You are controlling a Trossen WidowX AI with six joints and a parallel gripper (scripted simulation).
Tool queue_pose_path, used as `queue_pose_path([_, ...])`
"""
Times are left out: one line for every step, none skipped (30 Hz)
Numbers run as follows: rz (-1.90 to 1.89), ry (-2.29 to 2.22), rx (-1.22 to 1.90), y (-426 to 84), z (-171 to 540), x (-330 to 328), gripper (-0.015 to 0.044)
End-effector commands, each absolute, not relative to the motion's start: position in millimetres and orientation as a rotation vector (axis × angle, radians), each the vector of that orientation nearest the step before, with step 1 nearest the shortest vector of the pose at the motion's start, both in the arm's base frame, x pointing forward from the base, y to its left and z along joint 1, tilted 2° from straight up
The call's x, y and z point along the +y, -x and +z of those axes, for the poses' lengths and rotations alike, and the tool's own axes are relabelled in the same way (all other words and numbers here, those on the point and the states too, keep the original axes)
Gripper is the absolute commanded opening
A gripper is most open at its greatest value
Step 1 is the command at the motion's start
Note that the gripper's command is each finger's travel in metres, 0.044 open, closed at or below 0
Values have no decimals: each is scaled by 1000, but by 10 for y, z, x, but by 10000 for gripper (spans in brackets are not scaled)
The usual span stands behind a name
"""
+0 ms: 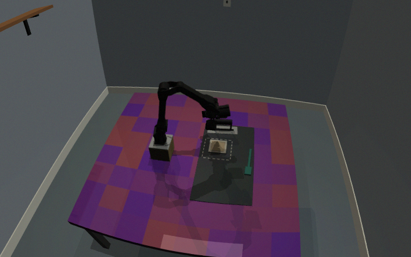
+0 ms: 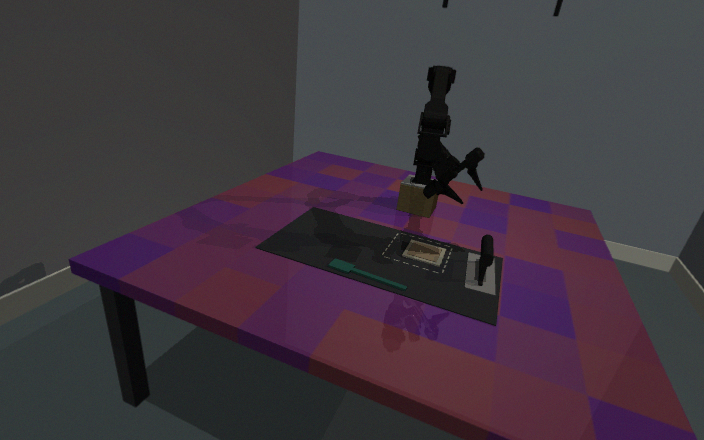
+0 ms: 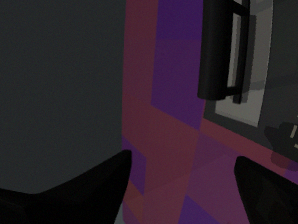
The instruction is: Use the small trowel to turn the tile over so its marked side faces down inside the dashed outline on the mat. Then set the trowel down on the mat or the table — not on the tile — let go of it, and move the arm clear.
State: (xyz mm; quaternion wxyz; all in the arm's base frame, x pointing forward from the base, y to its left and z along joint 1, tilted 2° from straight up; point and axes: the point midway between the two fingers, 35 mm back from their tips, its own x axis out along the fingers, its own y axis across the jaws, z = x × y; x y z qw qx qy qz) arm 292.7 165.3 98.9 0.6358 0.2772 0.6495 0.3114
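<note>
The tile [image 1: 223, 150] [image 2: 437, 257] lies flat with a pale rim and brownish middle, inside the dashed outline, near its far side; I cannot tell which face is up. The trowel [image 1: 234, 130] [image 2: 490, 287] [image 3: 215, 50] has a pale flat blade and a raised black handle. It rests blade down at the far end of the dark mat [image 1: 220, 190] [image 2: 290, 238] [image 3: 287, 100], apart from the tile. My gripper [image 2: 471, 196] [image 3: 184, 160] is open and empty, above the table, clear of the trowel in the wrist view. Its fingertips are hard to make out in the top view.
A teal long-handled spatula [image 1: 248, 170] [image 2: 341, 265] lies along the mat's edge away from the arm base. The arm stands on a box [image 1: 160, 153] [image 2: 415, 201] on the patchwork table [image 1: 172, 205] [image 2: 384, 337]. The arm's shadow falls across the mat.
</note>
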Motion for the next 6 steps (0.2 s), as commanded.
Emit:
queue_pose_path([710, -633, 1492, -2890, 975, 1643, 300])
queue_pose_path([710, -633, 1492, -2890, 975, 1643, 300])
queue_pose_path([710, -633, 1492, -2890, 975, 1643, 300])
queue_pose_path([710, -633, 1492, -2890, 975, 1643, 300])
queue_pose_path([710, -633, 1492, -2890, 975, 1643, 300])
queue_pose_path([710, -633, 1492, -2890, 975, 1643, 300])
